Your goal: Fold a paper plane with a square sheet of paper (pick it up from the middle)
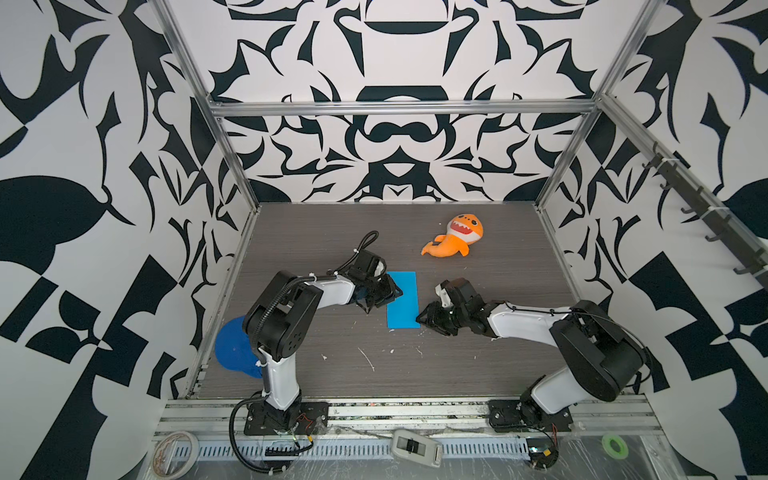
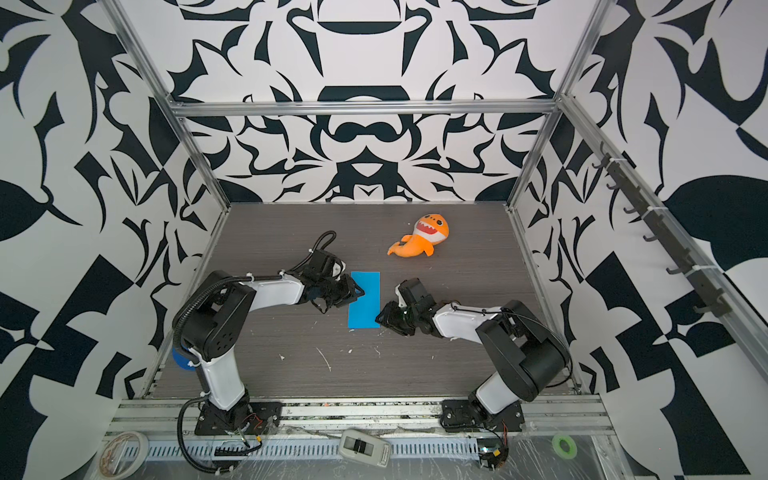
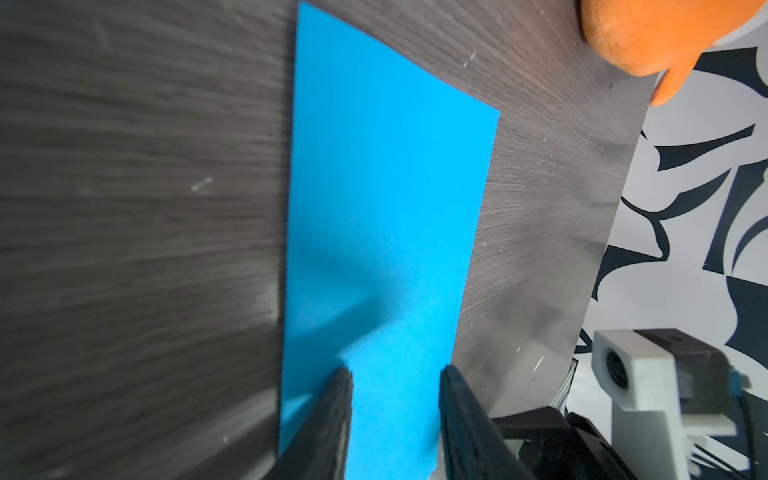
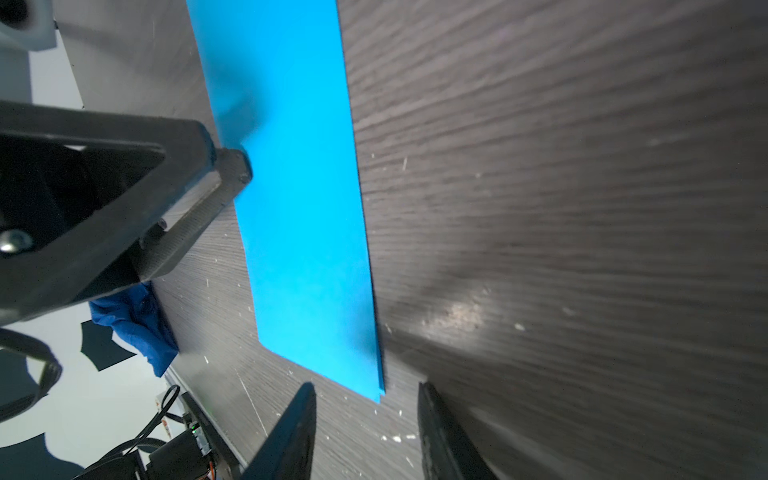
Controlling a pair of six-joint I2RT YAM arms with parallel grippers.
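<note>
The square sheet of paper (image 1: 403, 299) (image 2: 365, 299) lies flat on the table as a narrow bright blue rectangle, folded double; two layers show at its near corner (image 4: 380, 395). No paper plane is in view. My left gripper (image 1: 397, 293) (image 2: 360, 293) is at the middle of the sheet's left long edge. Its fingers stand apart over the paper (image 3: 386, 208), with both fingertips in past that edge. My right gripper (image 1: 419, 318) (image 2: 379, 318) is low at the sheet's near right corner, open, with the corner just ahead of its tips (image 4: 365, 390) and nothing between them.
An orange shark plush (image 1: 455, 237) (image 2: 422, 239) lies behind the paper, towards the back right. A crumpled blue cloth sits at the table's left edge behind the left arm. The grey wood table (image 1: 332, 232) carries small white scraps near the front.
</note>
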